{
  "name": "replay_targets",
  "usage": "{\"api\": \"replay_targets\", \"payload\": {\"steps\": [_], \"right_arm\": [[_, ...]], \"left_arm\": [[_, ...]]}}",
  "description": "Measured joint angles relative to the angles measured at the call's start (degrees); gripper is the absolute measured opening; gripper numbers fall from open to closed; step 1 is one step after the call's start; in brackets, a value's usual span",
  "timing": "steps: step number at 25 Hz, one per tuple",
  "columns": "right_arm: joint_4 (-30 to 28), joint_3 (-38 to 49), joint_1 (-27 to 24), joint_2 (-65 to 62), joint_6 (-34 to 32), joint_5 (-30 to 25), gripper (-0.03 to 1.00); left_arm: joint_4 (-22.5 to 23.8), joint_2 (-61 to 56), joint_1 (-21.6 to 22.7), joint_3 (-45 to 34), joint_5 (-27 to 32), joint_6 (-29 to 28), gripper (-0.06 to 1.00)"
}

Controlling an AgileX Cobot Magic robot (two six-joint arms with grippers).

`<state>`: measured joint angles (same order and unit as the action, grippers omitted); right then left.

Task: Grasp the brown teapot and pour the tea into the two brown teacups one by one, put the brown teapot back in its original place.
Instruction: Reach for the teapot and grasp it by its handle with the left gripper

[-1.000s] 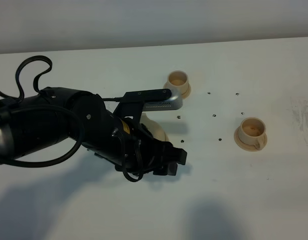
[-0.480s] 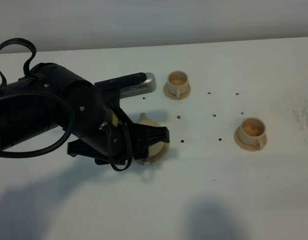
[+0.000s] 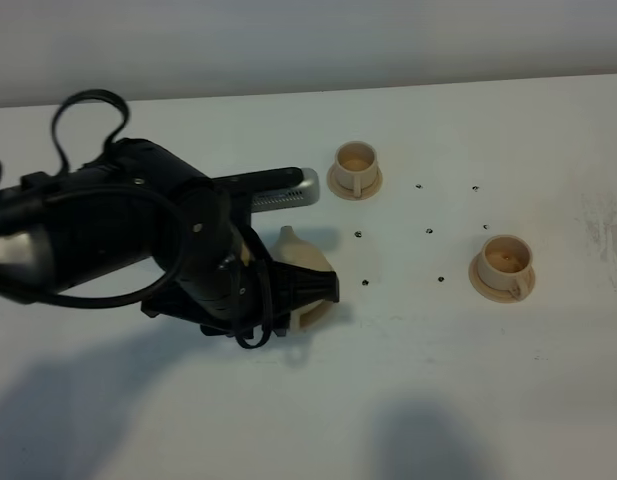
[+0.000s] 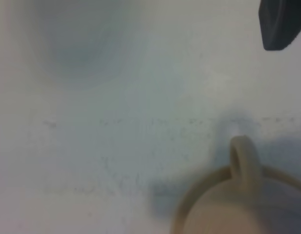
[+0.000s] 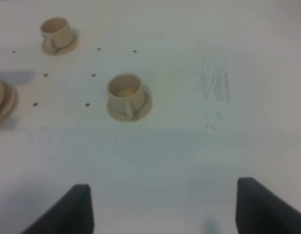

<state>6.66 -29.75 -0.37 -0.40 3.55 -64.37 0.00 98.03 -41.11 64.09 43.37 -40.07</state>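
Observation:
The brown teapot (image 3: 306, 262) stands on the table left of centre, mostly covered by my left arm. Its flat disc (image 3: 311, 316) shows as a pale rim below it. My left gripper (image 3: 318, 288) hovers over the teapot; it holds nothing. In the left wrist view the teapot's loop handle (image 4: 245, 158) stands free, and one dark fingertip (image 4: 282, 22) is far off to the side. One brown teacup (image 3: 355, 168) sits on its saucer at the back, the other (image 3: 504, 266) at the right. My right gripper (image 5: 165, 209) is open and empty, well back from the cups.
The white table (image 3: 438, 400) has several small dark marks between the cups. A scuffed patch (image 3: 598, 225) lies at the far right. My left arm's cable (image 3: 83, 120) loops above the arm at the left.
My left gripper has drawn back to the left, from beyond the teapot's near right side to over the teapot. The teapot and both cups have not moved.

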Motion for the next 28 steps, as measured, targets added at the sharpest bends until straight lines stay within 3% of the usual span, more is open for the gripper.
{"api": "replay_targets", "payload": {"steps": [11,28], "right_arm": [[0.0,0.0,0.0,0.0,0.0,0.0,0.59],[0.0,0.0,0.0,0.0,0.0,0.0,0.59]], "left_arm": [[0.5,2.1,0.0,1.0,-0.4,2.2,0.3],[-0.5,6.7,0.4,3.0,-0.5,1.2,0.41]]}}
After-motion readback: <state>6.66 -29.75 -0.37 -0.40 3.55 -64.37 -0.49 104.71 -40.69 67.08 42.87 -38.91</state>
